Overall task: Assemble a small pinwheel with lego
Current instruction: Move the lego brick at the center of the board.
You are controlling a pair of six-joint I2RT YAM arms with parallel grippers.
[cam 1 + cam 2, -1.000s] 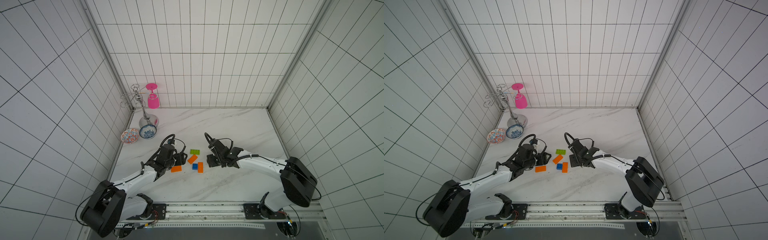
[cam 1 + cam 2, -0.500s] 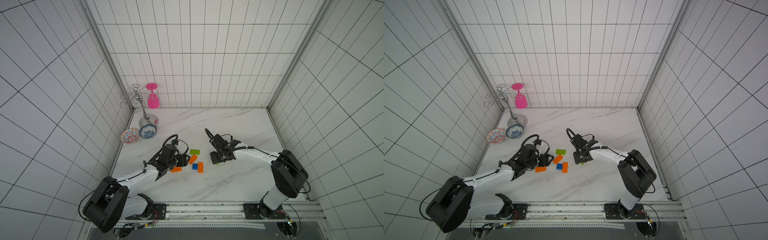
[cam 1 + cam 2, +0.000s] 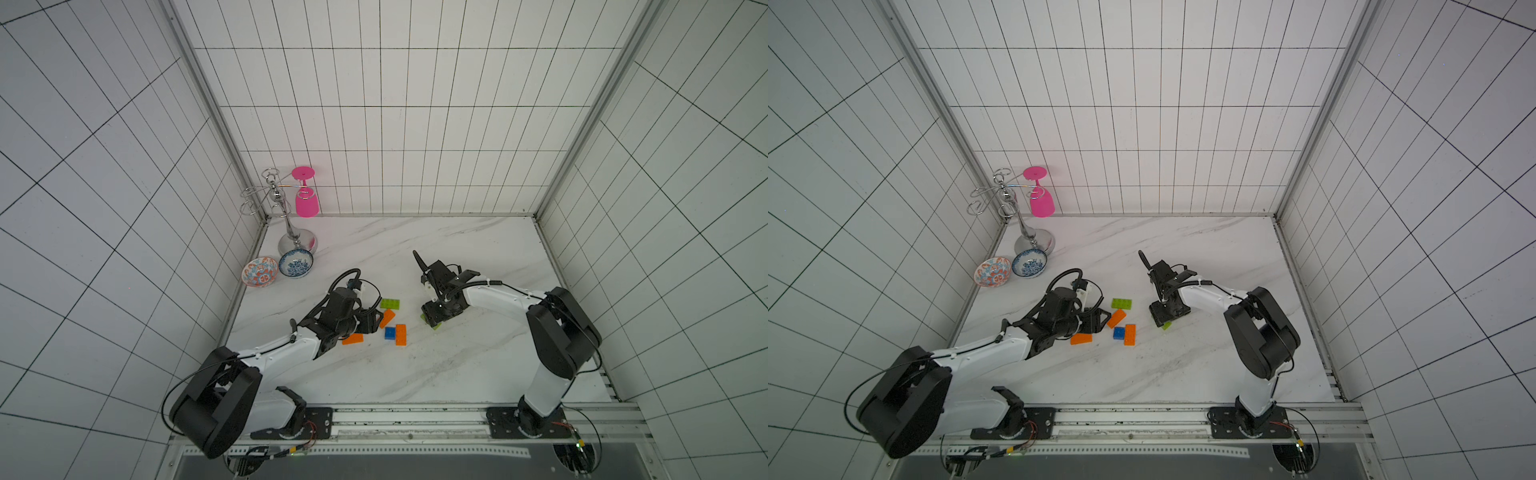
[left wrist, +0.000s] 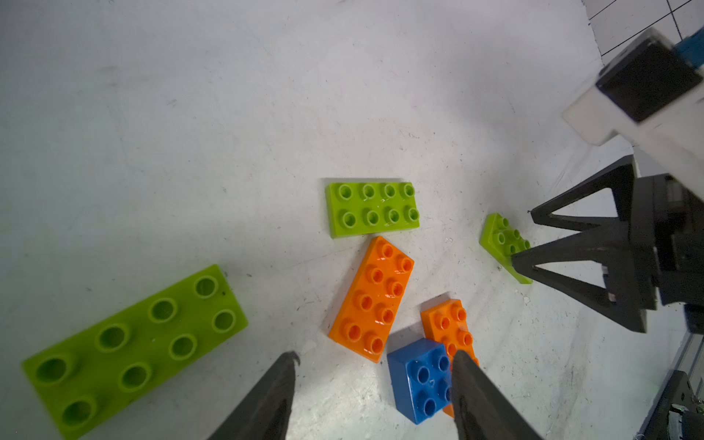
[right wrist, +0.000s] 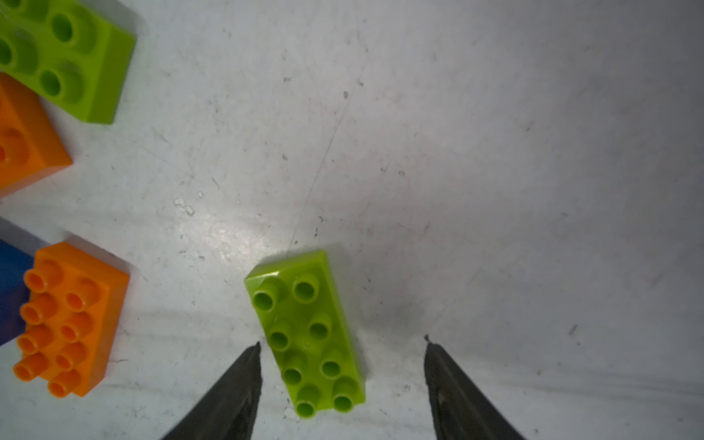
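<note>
Lime-green brick lies between right claw tips.

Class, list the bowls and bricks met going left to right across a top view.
Orange-patterned bowl, blue-patterned bowl, lone orange rectangular brick, angled orange brick, lime-green brick, small blue square brick, adjoining orange rectangular brick, rightmost lime-green brick.

Robot lab test cell: white tiled walls box in marble tabletop, aluminium mounting rail bolted along edge.

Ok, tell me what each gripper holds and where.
Nothing: the right gripper is open astride a lime-green rectangular plastic brick; the left gripper open, empty.
</note>
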